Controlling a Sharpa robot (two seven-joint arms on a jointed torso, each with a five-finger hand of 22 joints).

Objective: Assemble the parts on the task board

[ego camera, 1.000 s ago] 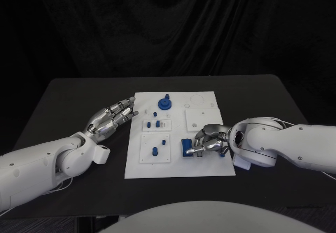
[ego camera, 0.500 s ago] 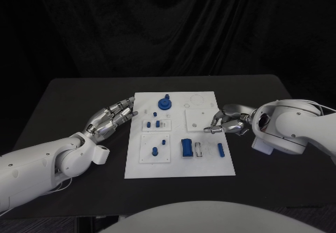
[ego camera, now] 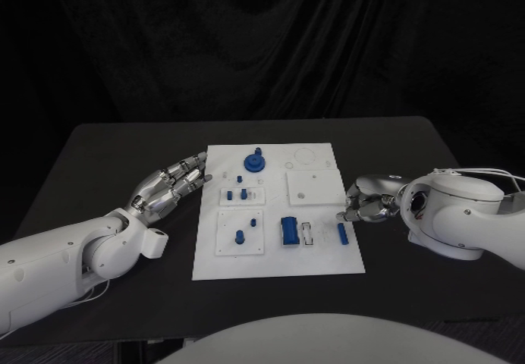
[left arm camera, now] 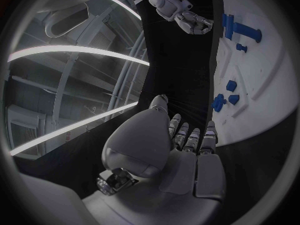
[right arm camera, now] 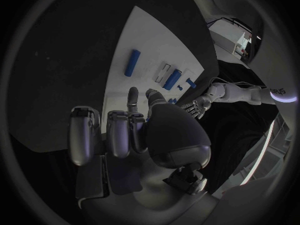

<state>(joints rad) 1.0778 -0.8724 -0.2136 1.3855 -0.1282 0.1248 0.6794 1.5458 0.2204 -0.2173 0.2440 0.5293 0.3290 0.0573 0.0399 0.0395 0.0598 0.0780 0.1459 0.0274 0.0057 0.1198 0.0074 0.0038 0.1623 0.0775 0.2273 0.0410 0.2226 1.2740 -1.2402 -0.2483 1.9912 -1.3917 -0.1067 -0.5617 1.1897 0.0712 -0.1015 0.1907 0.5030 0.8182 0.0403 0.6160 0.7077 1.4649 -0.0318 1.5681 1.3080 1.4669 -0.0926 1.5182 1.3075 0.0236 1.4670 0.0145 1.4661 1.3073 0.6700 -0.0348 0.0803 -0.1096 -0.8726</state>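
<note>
The right robot hand (ego camera: 366,206) sits just off the right edge of the white board (ego camera: 323,262), over the dark surface (ego camera: 109,152). Its fingers are curled in and nothing shows between them, so it reads as part open and empty. Toward the board's middle from it, very near, lies a slim blue bar (ego camera: 344,233), and this looks like the piece the coming move turns on. The bar lies flat with its long axis running from the near edge of the board toward the far edge, parallel to the board's right side. It is nearer the robot than the fingertips, so the right robot hand would have to reach inward and back toward the body, with its fingers set across the bar's narrow width.

Just beyond the bar, further toward the board's middle, sits a pale slot piece (ego camera: 309,233) and then a wider blue block (ego camera: 290,230), both aligned the same way; the bar is apart from each.

The left robot hand (ego camera: 173,186) rests at the board's left edge with its fingers straight and spread, holding nothing. It is well apart from the bar, with the whole board between, so the right arm is clearly the nearer. Closer to the left robot hand are small blue pegs (ego camera: 235,195) and a round blue knob (ego camera: 254,161) at the far end.
</note>
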